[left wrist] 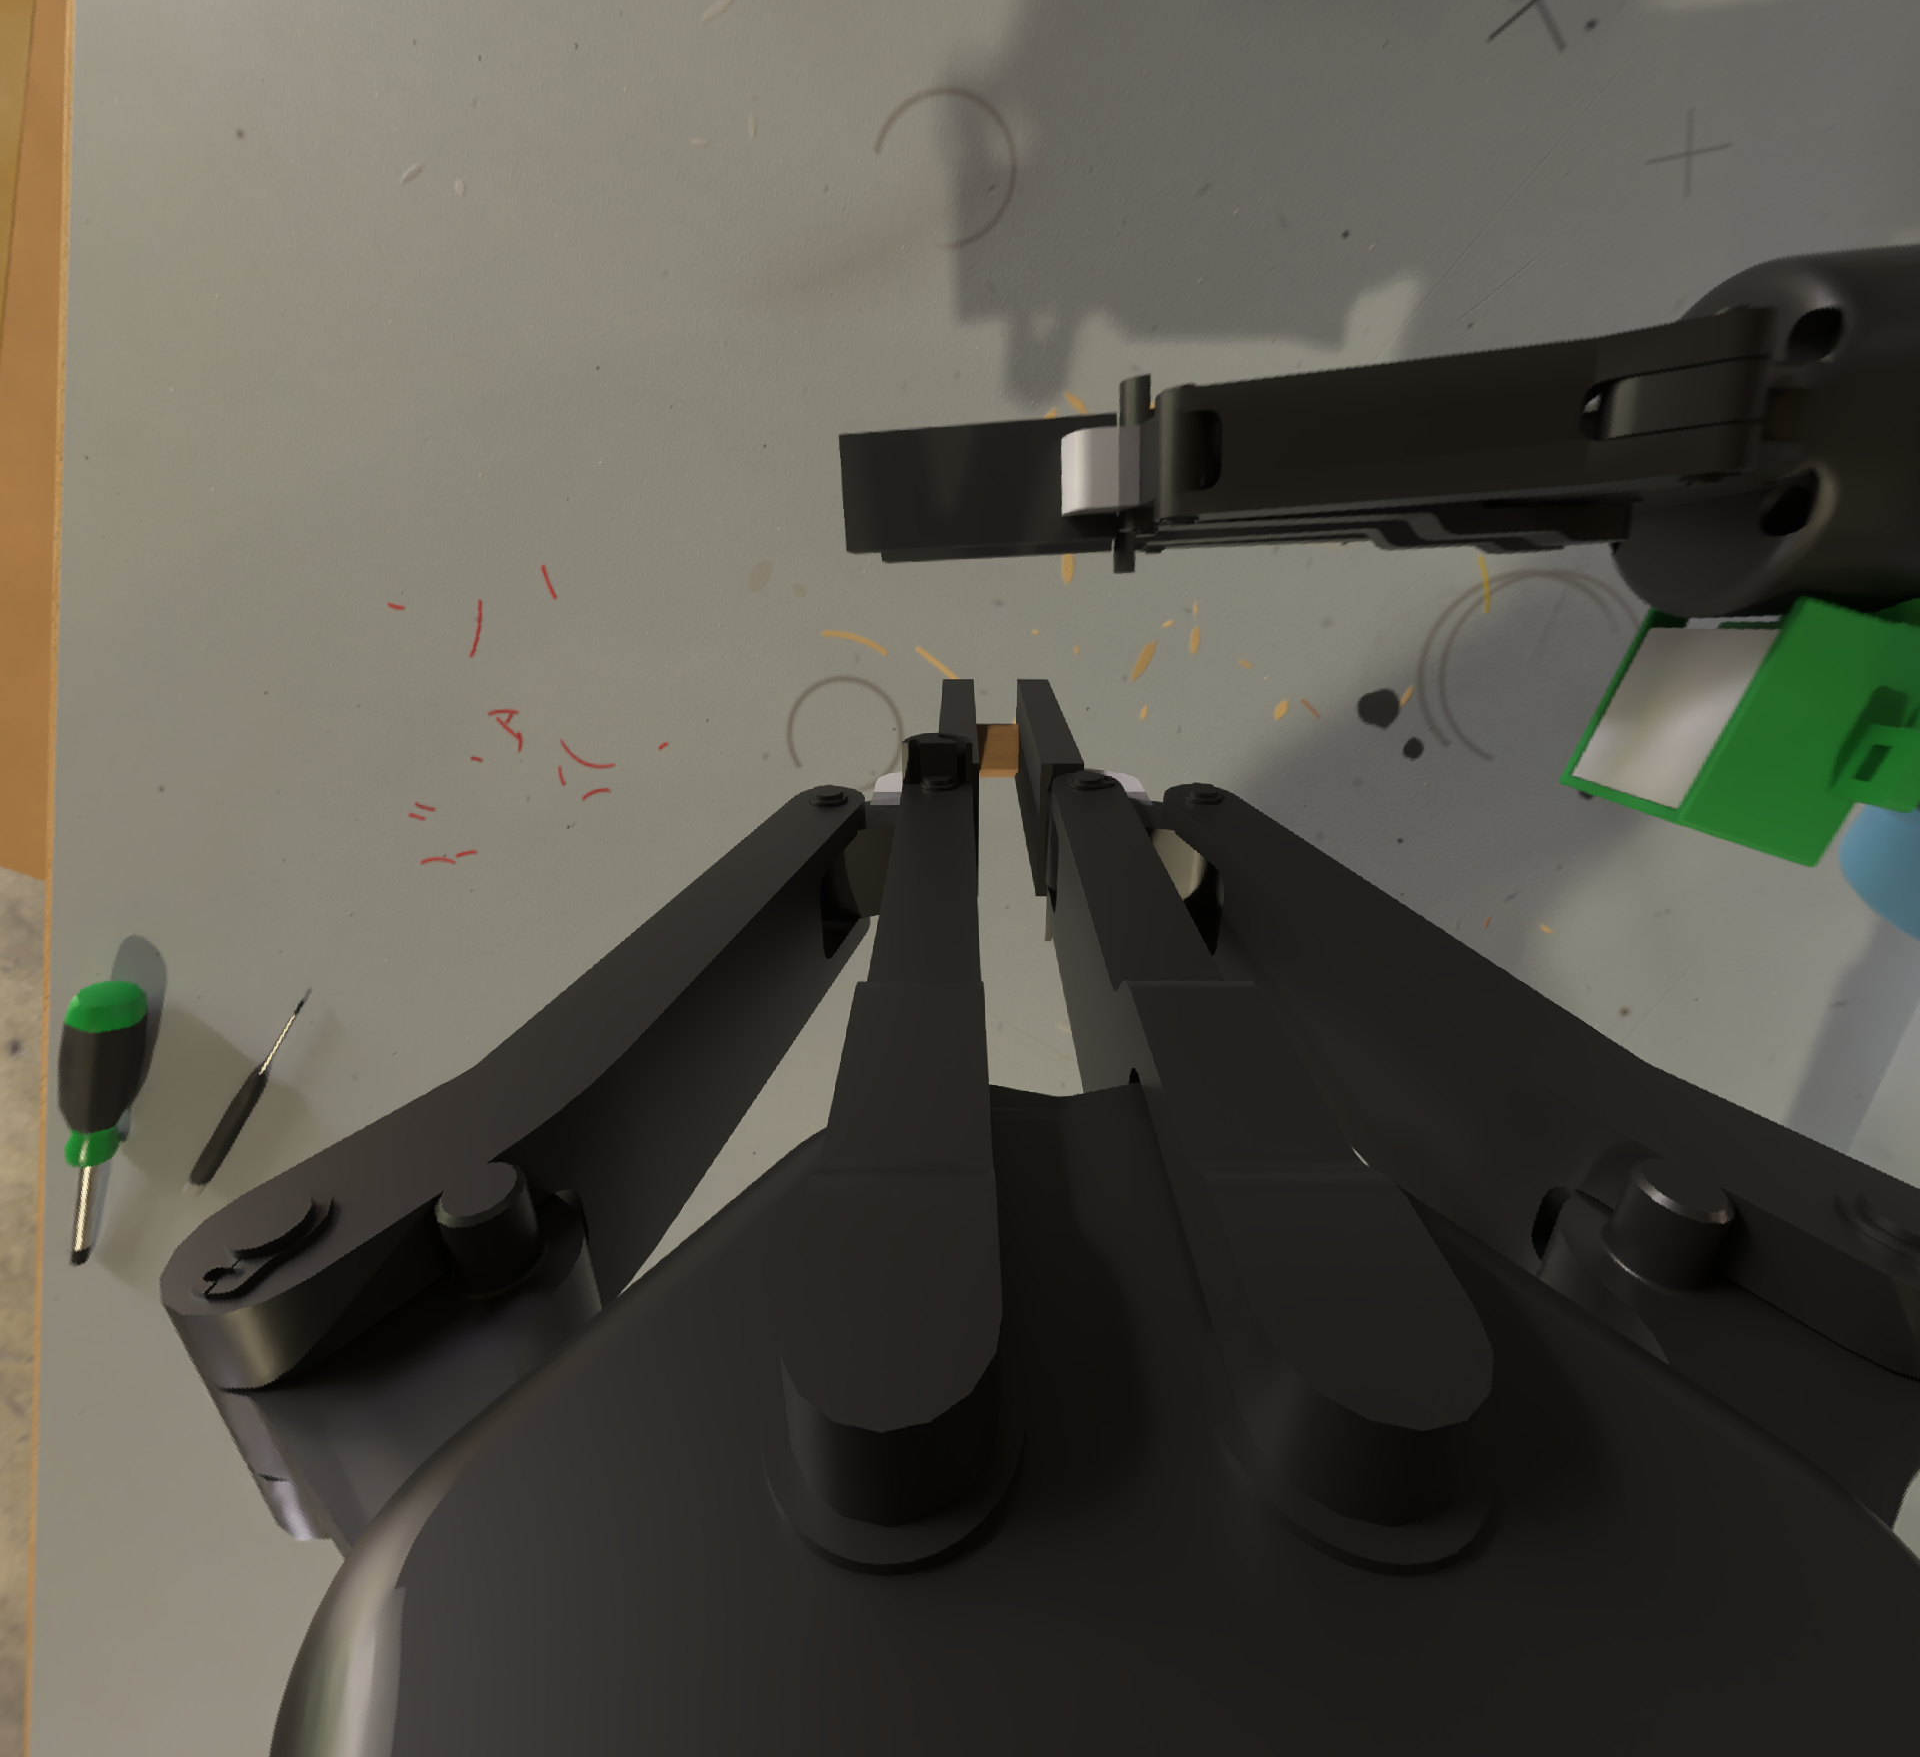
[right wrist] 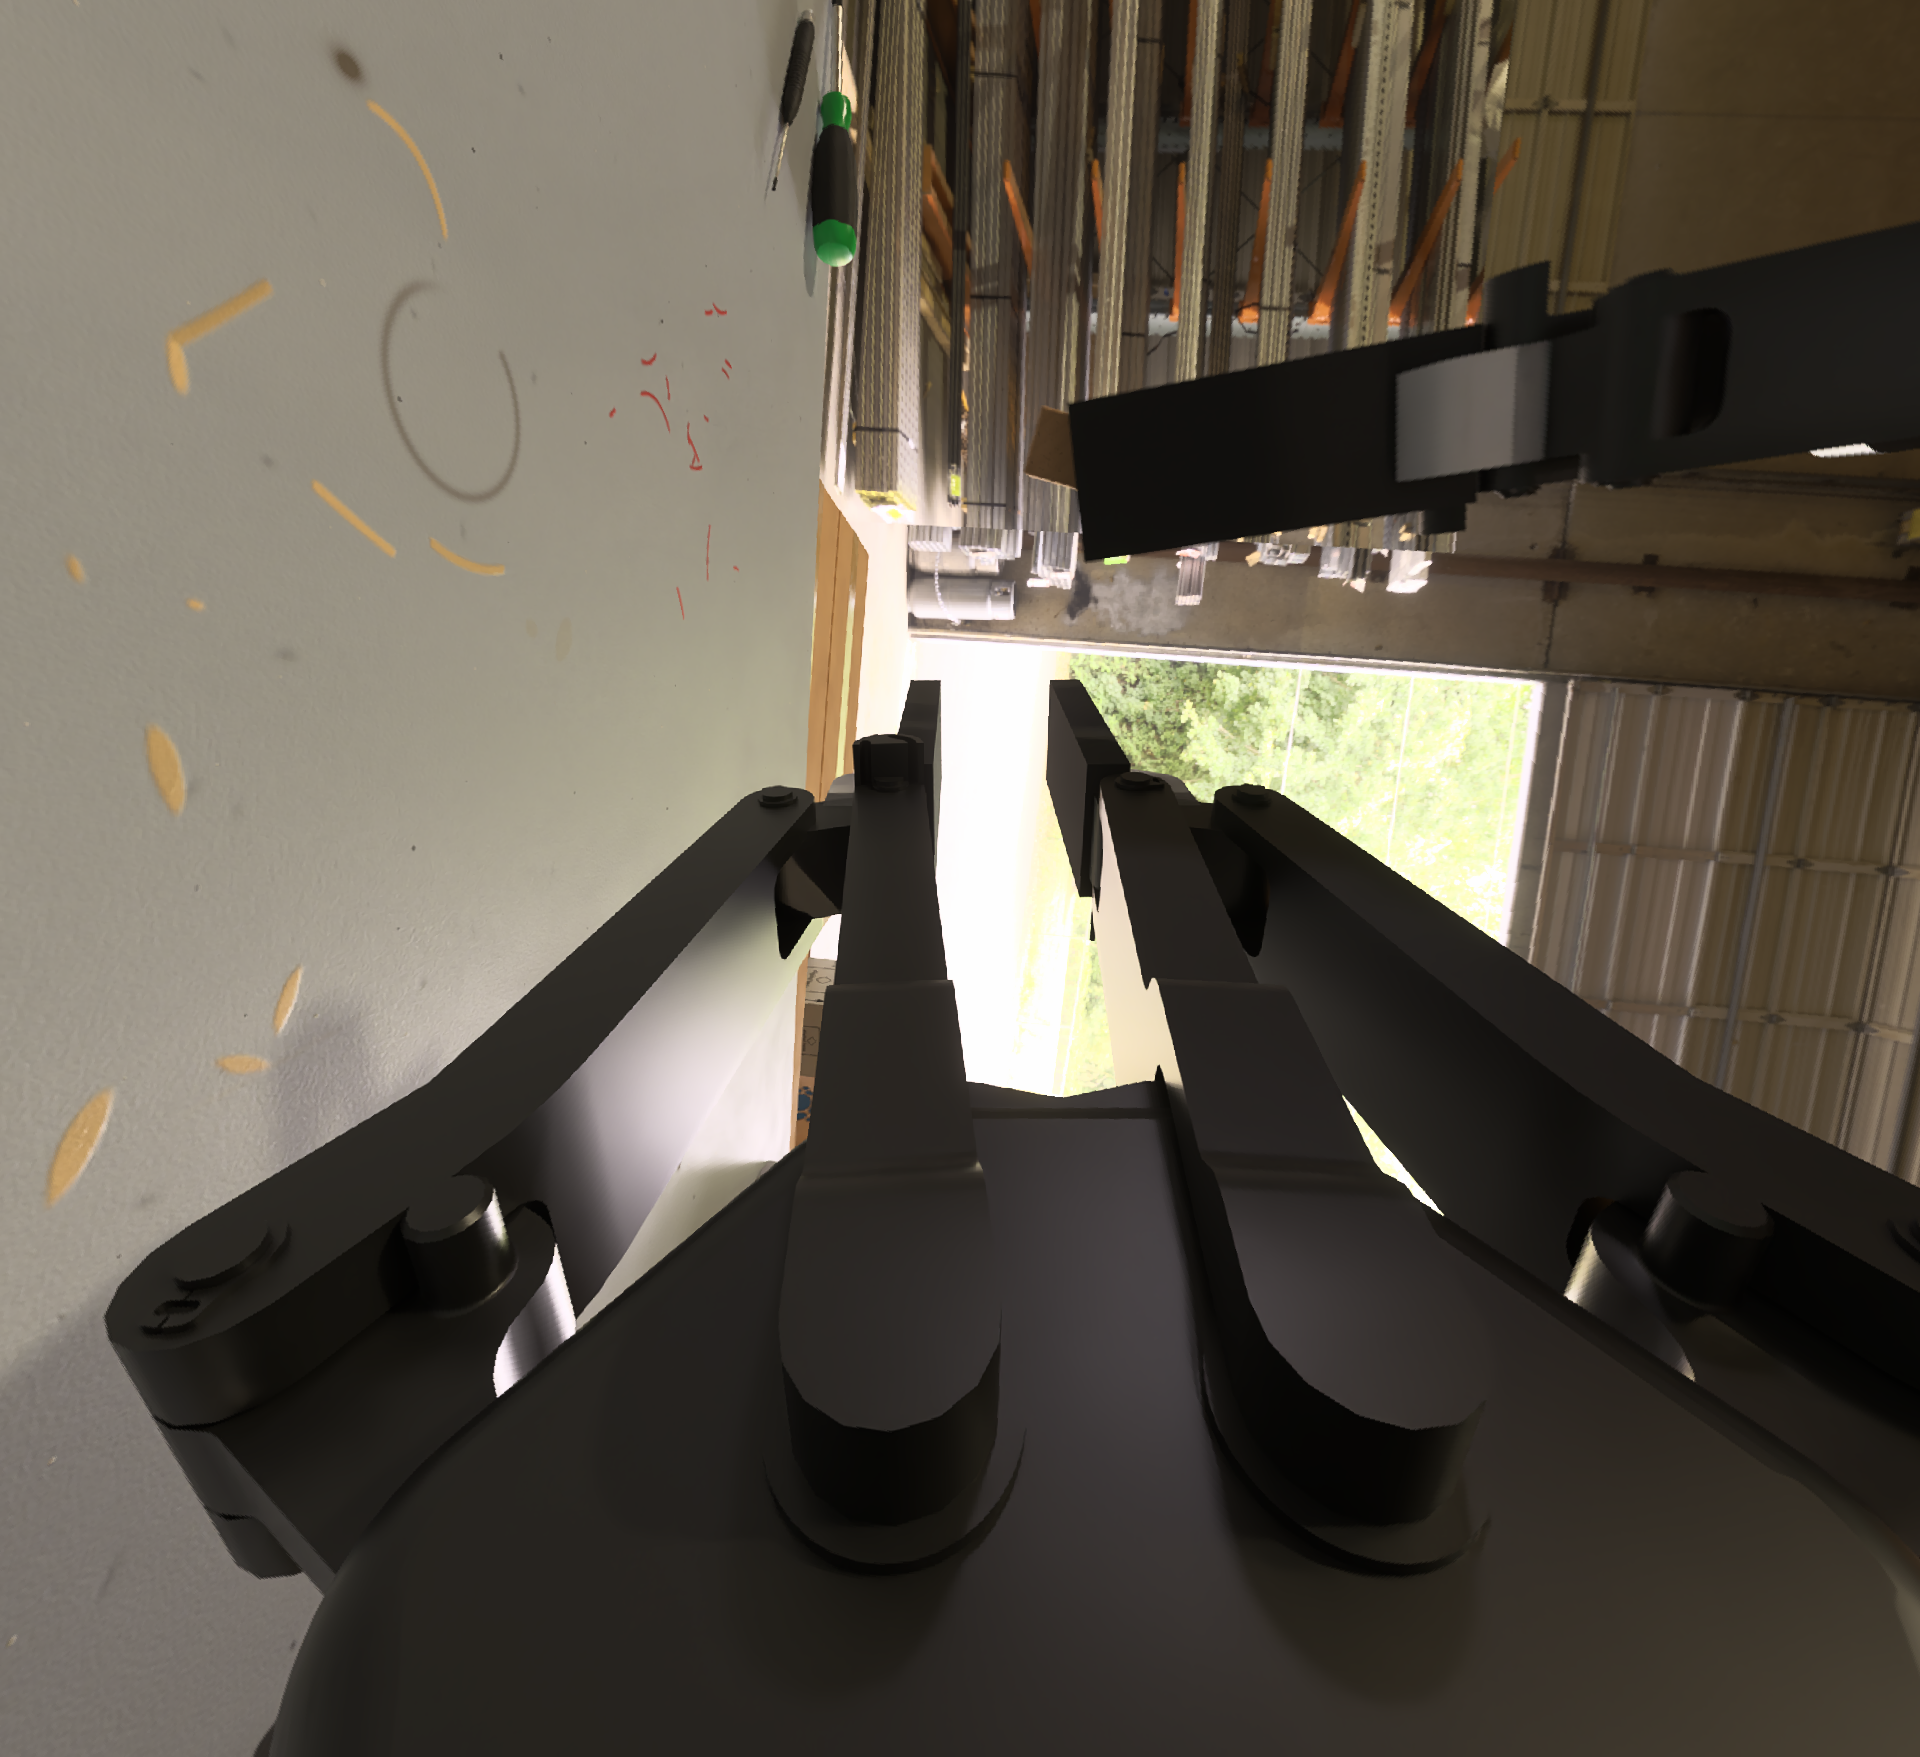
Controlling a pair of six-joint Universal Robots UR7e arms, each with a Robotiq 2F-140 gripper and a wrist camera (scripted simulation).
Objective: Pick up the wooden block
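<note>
A small wooden block (left wrist: 1000, 753) sits clamped between the fingertips of my left gripper (left wrist: 997, 705), and only a sliver of it shows. In the right wrist view one left finger (right wrist: 1226, 471) hangs clear of the grey table (right wrist: 416, 772), with a tan corner of the block (right wrist: 1047, 452) poking out beside it. My right gripper (right wrist: 992, 720) has a narrow gap between its fingers and holds nothing. It lies sideways over the table, beyond and to the right of the block, as the left wrist view (left wrist: 862, 502) also shows.
A green-and-black screwdriver (left wrist: 94, 1084) and a thin dark tool (left wrist: 244, 1099) lie near the table's left edge. A green box-like part (left wrist: 1745, 751) and a blue object (left wrist: 1886, 876) sit at the right. Shavings and stains dot the grey table (left wrist: 520, 305).
</note>
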